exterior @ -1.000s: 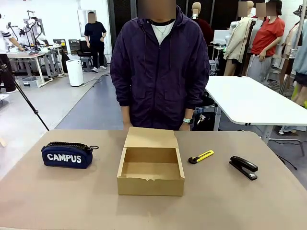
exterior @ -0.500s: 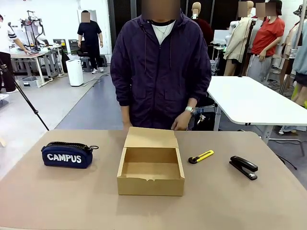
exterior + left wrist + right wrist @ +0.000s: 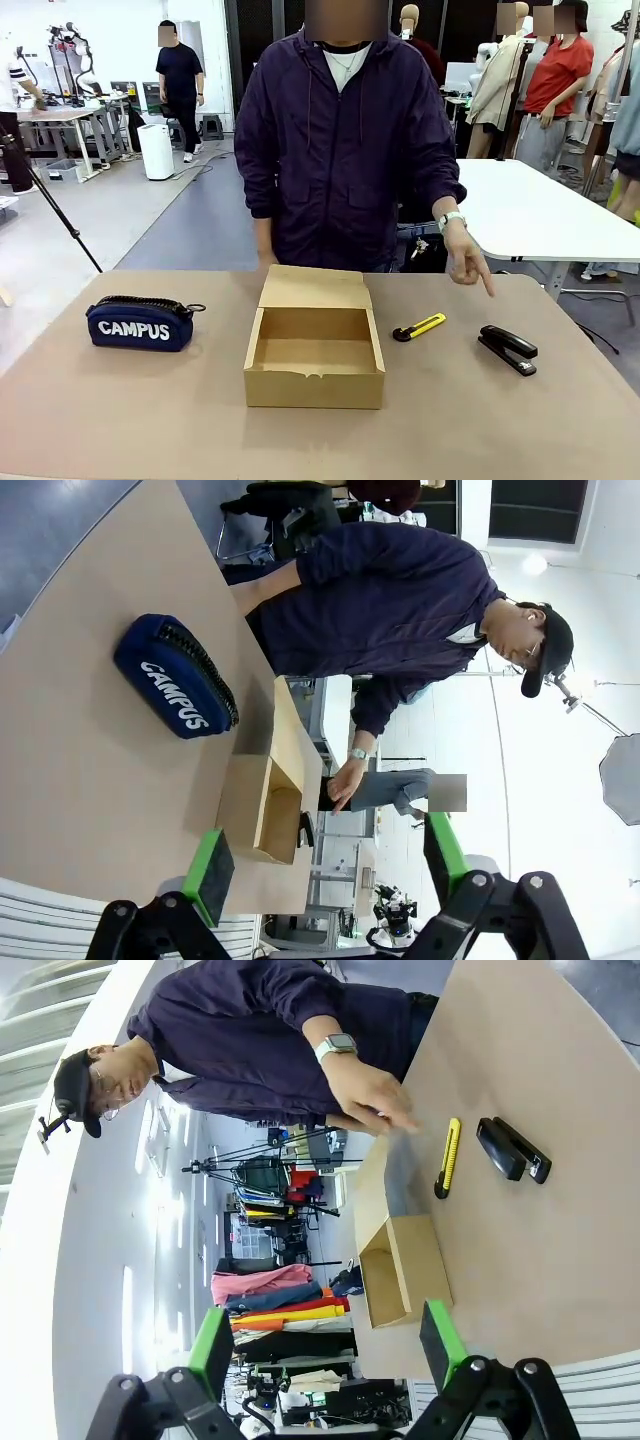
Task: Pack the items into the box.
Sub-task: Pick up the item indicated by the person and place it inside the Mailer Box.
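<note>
left gripper and right gripper spread, empty. box open mid-table; pouch at its 9 o'clock, knife and stapler at 3. risk: person's hand points near stapler, a right-arm reach could hit it.

A navy zip pouch lies on its long side on the left part of the worktop. Its white "CAMPUS" lettering faces the near edge and its black zip runs along the top. Well to its right, at the middle, sits the brown cardboard box. The box is open, with its flap lid folded back toward the far side and its bare floor in plain sight. Just right of the box lies a slim yellow-and-black utility knife, flat and angled, its black end nearest the box. Farther right lies a small black stapler, closed and resting flat at a slant, apart from the knife.
</note>
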`<state>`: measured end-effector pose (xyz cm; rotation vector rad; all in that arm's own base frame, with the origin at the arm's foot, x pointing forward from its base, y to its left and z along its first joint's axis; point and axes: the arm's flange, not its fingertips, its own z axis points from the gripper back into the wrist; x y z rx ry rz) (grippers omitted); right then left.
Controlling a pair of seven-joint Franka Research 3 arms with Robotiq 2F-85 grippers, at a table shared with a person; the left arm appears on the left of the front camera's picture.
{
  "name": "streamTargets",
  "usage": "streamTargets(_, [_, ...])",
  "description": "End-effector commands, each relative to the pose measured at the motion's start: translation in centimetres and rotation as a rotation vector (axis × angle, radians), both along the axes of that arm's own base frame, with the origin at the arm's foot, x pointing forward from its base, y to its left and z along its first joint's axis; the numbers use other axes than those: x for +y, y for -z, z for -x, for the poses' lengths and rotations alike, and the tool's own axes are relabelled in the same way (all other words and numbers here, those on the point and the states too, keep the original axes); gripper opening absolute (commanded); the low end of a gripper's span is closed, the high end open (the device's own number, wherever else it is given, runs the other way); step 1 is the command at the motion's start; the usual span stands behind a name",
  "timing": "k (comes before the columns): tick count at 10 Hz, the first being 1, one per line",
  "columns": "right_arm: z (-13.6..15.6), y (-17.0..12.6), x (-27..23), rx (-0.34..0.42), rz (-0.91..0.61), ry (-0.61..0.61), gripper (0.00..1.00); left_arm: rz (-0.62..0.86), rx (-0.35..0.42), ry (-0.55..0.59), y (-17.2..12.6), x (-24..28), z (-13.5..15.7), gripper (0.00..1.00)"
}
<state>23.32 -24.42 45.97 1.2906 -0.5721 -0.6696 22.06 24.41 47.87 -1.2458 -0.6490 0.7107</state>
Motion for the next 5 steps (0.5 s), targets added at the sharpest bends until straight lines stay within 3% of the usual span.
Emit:
streamTargets(1, [-0.27,-0.45,-0.22,-0.035,-0.01,0.007,1.0,0.001,-0.028,-0.001,-0.06,0.2,-0.1,1.0])
streamTargets(5, [-0.27,-0.45,-0.22,-0.035,-0.01,0.007,1.0,0.001,-0.028,-0.001,-0.06,0.2,-0.1,1.0])
